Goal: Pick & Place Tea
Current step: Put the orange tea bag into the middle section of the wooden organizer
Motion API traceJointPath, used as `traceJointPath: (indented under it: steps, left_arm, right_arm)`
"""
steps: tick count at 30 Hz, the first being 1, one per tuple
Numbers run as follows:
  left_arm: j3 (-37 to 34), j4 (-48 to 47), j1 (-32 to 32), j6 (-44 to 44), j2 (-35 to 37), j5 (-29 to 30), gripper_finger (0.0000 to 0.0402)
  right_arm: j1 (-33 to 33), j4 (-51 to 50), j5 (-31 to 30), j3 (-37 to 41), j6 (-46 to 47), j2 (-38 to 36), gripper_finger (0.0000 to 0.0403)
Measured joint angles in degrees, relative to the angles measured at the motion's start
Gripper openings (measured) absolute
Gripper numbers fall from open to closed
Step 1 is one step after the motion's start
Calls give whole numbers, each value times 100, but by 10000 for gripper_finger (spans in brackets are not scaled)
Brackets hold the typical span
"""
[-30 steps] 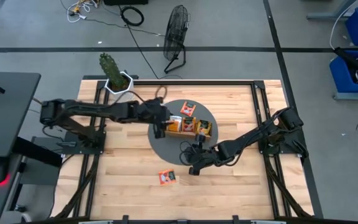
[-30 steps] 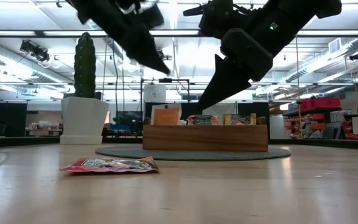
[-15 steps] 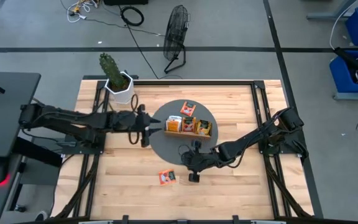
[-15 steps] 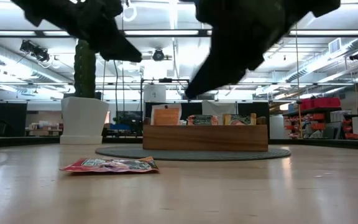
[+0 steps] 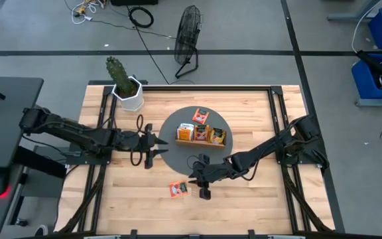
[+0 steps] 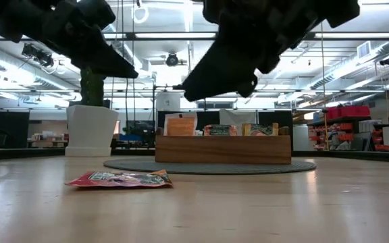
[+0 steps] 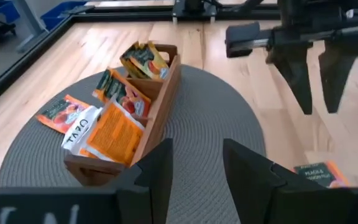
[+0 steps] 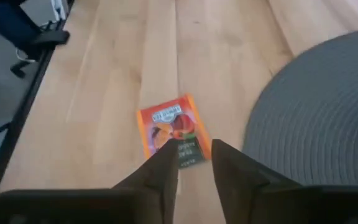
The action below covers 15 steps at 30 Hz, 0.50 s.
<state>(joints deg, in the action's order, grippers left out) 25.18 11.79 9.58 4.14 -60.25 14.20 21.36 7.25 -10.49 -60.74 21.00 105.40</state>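
One orange tea sachet (image 5: 178, 188) (image 8: 169, 129) lies flat on the wood near the table's front edge. My right gripper (image 5: 197, 184) (image 8: 194, 158) hovers just to its right, open by a narrow gap, with nothing between the fingers. Several more sachets (image 7: 114, 127) stand in the wooden compartment tray (image 5: 201, 135), which sits on a round grey mat (image 5: 178, 156). Another sachet (image 5: 201, 114) lies on the mat behind the tray. My left gripper (image 5: 156, 143) (image 7: 196, 155) is at the mat's left edge, open and empty, pointing at the tray.
A cactus in a white pot (image 5: 126, 89) stands at the table's far left corner. Dark frame rails (image 5: 280, 126) run along the table's sides. A fan (image 5: 188, 40) stands on the floor beyond the far edge. Bare wood lies left of the near sachet.
My left gripper has drawn back from the tray's left end toward the table's left edge, sinking a little. My right gripper has tilted up toward level and edged toward the loose sachet at the near side. The sachets have not moved.
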Motion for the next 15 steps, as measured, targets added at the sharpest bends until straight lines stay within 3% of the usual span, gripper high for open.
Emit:
traceJointPath:
  steps: [11,15]
  left_arm:
    - [-43,110,9,124,0,2,144]
    - [-43,101,36,129,0,2,144]
  right_arm:
    - [3,858,-211,-103,-794,829,238]
    - [11,841,-216,-184,-954,1151,261]
